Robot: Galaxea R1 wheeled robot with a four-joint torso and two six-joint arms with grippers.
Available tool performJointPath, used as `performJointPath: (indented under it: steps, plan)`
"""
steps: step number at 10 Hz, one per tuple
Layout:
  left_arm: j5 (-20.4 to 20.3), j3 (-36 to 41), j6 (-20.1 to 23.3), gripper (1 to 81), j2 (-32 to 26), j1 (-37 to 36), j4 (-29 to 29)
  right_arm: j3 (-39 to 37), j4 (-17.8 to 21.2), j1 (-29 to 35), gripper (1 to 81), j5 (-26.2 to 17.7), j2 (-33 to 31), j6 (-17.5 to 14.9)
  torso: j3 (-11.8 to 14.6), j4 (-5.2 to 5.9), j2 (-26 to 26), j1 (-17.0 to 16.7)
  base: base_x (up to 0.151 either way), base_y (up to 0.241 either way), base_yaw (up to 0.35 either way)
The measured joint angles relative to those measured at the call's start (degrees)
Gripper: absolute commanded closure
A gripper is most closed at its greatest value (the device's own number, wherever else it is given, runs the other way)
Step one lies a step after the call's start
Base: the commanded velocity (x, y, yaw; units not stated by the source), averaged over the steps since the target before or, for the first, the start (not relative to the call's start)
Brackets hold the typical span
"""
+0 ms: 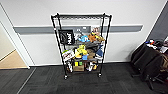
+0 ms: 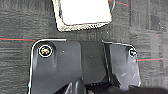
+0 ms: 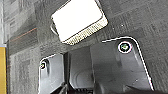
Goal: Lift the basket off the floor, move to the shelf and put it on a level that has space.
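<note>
We found the basket (image 2: 83, 13) resting on the floor (image 2: 20, 25), just beyond both wrists and not yet lifted, with the shelf (image 1: 81, 42) well ahead, though we could not tell whether either pincer was spread or pressed together.

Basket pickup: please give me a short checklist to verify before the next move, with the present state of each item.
1. Basket on the floor, seen in both wrist views: ok.
2. Basket upright, white lining facing up: ok.
3. Basket held by a hand: not ok, it lies apart from both arms.
4. Hands open: cannot tell.
5. Shelf ahead in the head view: ok.
6. Free level: top tier looks bare: ok.
</note>
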Motion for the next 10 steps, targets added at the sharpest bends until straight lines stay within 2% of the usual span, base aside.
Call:
performJointPath:
  steps: [1, 2, 6, 7, 10]
  plan:
    - [-0.05, 0.02, -0.16, 1.0, 0.0, -0.56, -0.52, 0.0, 0.0, 0.13, 1.0, -0.02, 0.0, 0.01, 0.0, 0.15, -1.64, 1.05, 0.0, 0.0, 0.0]
    - [-0.27, 0.11, -0.13, 1.0, 0.0, -1.11, -0.61, 0.0, 0.0, 0.28, 1.0, -0.04, -0.13, 0.01, 0.0, 0.94, -3.06, 1.94, 0.0, 0.0, 0.0]
    - [0.17, 0.18, -0.13, 1.0, 0.0, -0.39, -0.69, -0.02, 0.12, 1.99, 1.0, -0.15, -0.27, 0.87, 0.0, 7.56, -9.81, 6.21, 0.0, 0.0, 0.0]
    - [0.22, 0.18, -0.13, 1.0, 0.0, -0.41, -0.72, -0.02, 0.17, 2.76, 1.0, -0.09, -0.28, 1.35, 0.0, 8.39, -11.26, 7.14, 0.0, 0.0, 0.0]
    - [0.44, 0.18, -0.16, 1.0, 0.11, -1.6, -0.88, 0.15, 1.35, 3.58, 1.0, -0.52, -1.6, 1.79, -0.94, 8.61, -16.09, 10.12, 0.0, 0.0, 0.0]
